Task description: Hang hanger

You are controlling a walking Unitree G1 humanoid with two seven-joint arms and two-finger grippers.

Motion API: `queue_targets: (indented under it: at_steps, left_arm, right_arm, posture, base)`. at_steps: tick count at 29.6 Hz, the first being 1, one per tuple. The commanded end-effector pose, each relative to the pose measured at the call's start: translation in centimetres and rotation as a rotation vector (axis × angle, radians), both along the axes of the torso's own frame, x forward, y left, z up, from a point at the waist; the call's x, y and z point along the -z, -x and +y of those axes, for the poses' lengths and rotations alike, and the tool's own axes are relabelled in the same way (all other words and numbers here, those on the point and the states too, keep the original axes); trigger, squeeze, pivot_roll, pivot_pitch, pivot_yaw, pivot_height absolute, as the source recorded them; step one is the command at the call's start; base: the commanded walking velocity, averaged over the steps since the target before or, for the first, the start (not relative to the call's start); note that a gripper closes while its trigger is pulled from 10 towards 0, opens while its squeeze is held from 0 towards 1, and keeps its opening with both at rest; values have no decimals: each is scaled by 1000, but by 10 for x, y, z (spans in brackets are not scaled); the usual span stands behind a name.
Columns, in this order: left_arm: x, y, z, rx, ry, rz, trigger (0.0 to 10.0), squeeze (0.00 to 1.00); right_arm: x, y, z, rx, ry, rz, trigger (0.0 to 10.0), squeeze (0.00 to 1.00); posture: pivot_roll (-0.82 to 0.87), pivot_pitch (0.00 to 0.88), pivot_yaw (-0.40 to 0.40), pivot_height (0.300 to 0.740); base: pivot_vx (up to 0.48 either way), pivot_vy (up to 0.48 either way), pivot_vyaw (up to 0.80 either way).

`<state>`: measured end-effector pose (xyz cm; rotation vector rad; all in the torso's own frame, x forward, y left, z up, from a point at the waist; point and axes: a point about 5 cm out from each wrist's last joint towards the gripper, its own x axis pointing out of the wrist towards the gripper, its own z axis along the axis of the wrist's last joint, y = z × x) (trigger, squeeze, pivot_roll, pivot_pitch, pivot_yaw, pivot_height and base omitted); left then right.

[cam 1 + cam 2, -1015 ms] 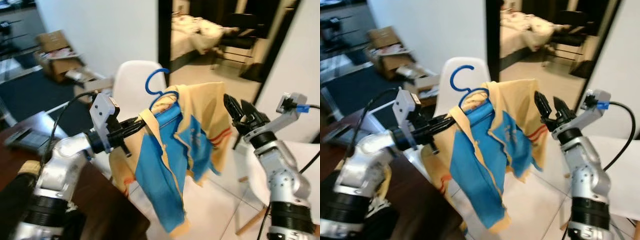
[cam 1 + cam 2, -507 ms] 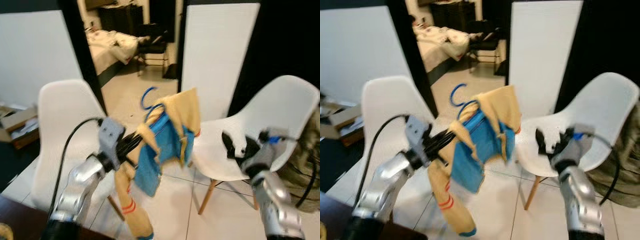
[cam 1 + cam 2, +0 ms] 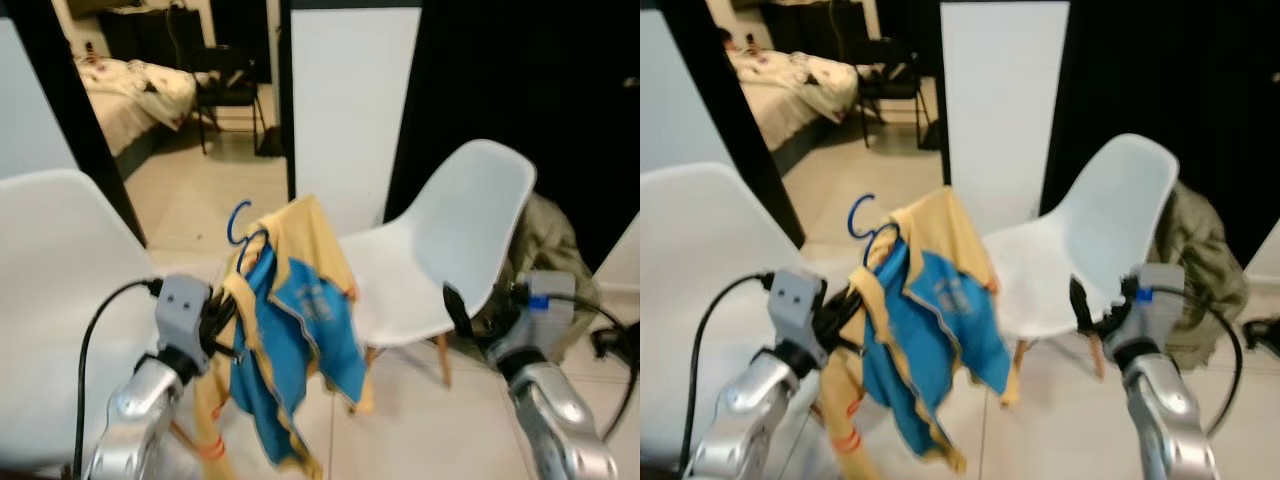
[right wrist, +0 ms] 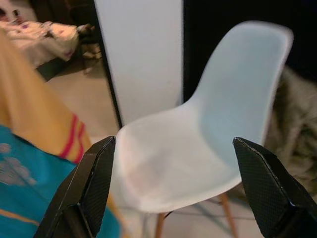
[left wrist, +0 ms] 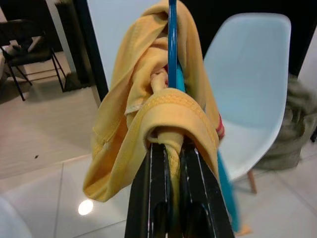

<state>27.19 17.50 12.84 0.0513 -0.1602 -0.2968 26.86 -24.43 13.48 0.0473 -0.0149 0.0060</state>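
A blue hanger (image 3: 240, 222) carries a yellow and blue shirt (image 3: 290, 340) that hangs in the air in front of me. My left gripper (image 3: 222, 318) is shut on the hanger's arm through the yellow cloth (image 5: 168, 124); its black fingers (image 5: 158, 198) pinch the fabric in the left wrist view. The hook points up and is free. My right gripper (image 3: 455, 305) is to the right of the shirt, open and empty, its fingers (image 4: 86, 183) spread wide toward a white chair.
A white chair (image 3: 450, 240) stands ahead to the right, with an olive garment (image 3: 550, 250) behind it. Another white chair (image 3: 50, 280) is close on my left. A white panel (image 3: 350, 100) and a dark doorway to a bedroom (image 3: 130, 90) lie beyond.
The view has swung right: the table and boxes are gone, and the right-hand chair now sits ahead. The shirt still hangs from my left gripper. The right gripper stays open.
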Motion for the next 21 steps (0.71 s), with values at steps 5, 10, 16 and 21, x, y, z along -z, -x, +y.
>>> queue_targets:
  at_steps: [5, 10, 16, 21]
  left_arm:
    - [-5, -2, 11, -83, 49, -32, 10000, 0]
    - [-5, -8, 0, -49, 32, -35, 10000, 0]
    - [-6, -11, -10, 8, 25, -41, 10000, 0]
    - [-6, -13, -13, 12, 27, -42, 10000, 0]
  right_arm:
    - [2, -4, 7, -23, -53, -4, 10000, 0]
    - [2, -5, 7, -37, -83, -16, 10000, 0]
    - [2, -6, 4, -37, -100, -24, 10000, 0]
    - [2, -6, 3, -33, -105, -26, 10000, 0]
  posture:
    - [-38, 2, -20, 740]
    - [-49, 0, -17, 740]
    - [-58, 0, -9, 740]
    - [-61, 0, -5, 740]
  base:
    - [0, 0, -769]
    - [0, 0, -744]
    - [144, -179, -108]
    - [282, -385, 0]
